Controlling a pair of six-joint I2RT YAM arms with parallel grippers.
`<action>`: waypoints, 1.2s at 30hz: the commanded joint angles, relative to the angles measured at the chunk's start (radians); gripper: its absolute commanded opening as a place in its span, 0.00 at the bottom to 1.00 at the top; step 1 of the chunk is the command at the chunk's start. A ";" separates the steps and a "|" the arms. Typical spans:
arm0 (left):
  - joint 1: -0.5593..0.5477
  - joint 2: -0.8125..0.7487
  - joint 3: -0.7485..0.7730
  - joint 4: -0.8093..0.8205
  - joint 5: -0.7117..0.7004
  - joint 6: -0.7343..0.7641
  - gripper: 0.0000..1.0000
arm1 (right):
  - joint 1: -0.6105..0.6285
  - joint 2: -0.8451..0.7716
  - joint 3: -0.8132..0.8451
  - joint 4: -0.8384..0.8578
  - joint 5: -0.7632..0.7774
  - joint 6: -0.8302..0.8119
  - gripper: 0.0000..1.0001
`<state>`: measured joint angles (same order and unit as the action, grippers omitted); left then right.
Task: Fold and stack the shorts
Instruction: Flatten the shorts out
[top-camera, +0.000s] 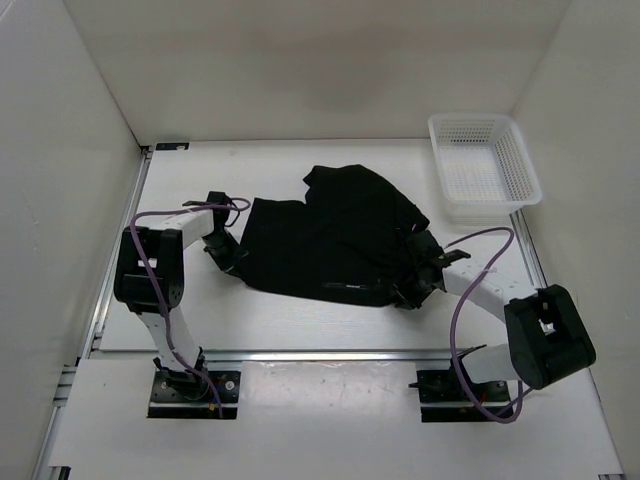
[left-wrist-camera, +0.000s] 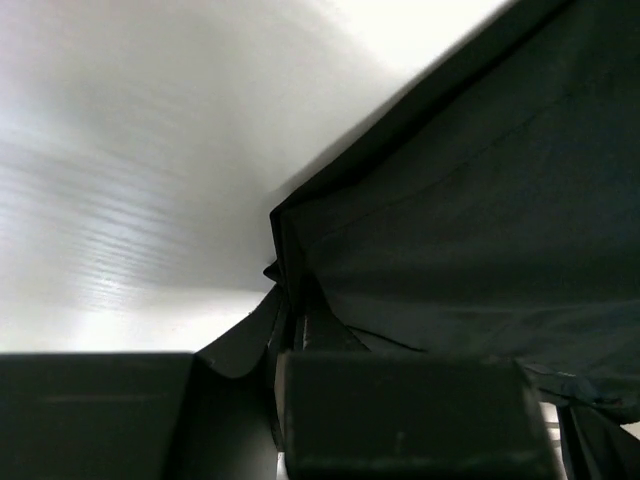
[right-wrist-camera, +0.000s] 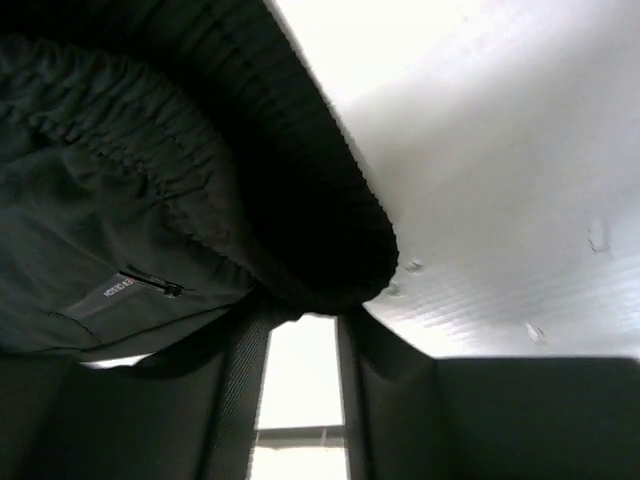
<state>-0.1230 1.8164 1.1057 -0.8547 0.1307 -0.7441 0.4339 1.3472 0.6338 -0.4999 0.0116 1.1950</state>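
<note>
**Clerk:** Top view, please.

**Inspector:** Shorts (top-camera: 330, 235) lie spread, somewhat rumpled, at the centre of the table (top-camera: 200, 310). Left gripper (top-camera: 232, 255) sits at their left edge, touching the cloth. Right gripper (top-camera: 412, 285) sits at their lower right corner, where the cloth bunches around it. Jaw state is not readable from here. A white basket (top-camera: 527, 160) stands at the upper right, apart from the shorts.

**Clerk:** Left wrist view?

**Inspector:** Shorts (left-wrist-camera: 480, 220) fill the right half of the frame, and the table (left-wrist-camera: 130, 150) fills the upper left. A folded edge runs diagonally down to a corner near the middle. Below it the cloth gathers and passes down into the left gripper (left-wrist-camera: 235, 410). The fingers (left-wrist-camera: 400, 420) are dark blocks along the bottom edge. The jaws are drawn in on that gathered fold, with cloth filling the gap.

**Clerk:** Right wrist view?

**Inspector:** Shorts (right-wrist-camera: 120, 200) occupy the upper left, lying on the table below the lens. The ribbed waistband (right-wrist-camera: 330, 170) curves down to the centre. A small white label (right-wrist-camera: 118, 290) shows at the left. The table (right-wrist-camera: 500, 180) fills the right. The right gripper (right-wrist-camera: 300, 330) has its jaws partly open, with a clear bright gap between them lower down. The waistband's lowest point is at the tips and is not clamped.
</note>
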 joint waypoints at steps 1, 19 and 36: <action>-0.006 0.027 0.011 0.082 -0.026 0.002 0.10 | -0.003 0.024 0.050 0.009 0.070 -0.038 0.40; 0.042 0.055 0.332 -0.068 -0.048 0.054 0.10 | -0.067 0.246 0.418 0.018 0.174 -0.260 0.00; 0.125 -0.073 1.122 -0.237 -0.012 0.117 0.10 | -0.084 0.305 1.229 -0.077 0.083 -0.635 0.00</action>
<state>-0.0040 1.8896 2.3695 -1.0657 0.1219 -0.6689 0.3107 1.8050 2.0808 -0.5819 0.0788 0.6464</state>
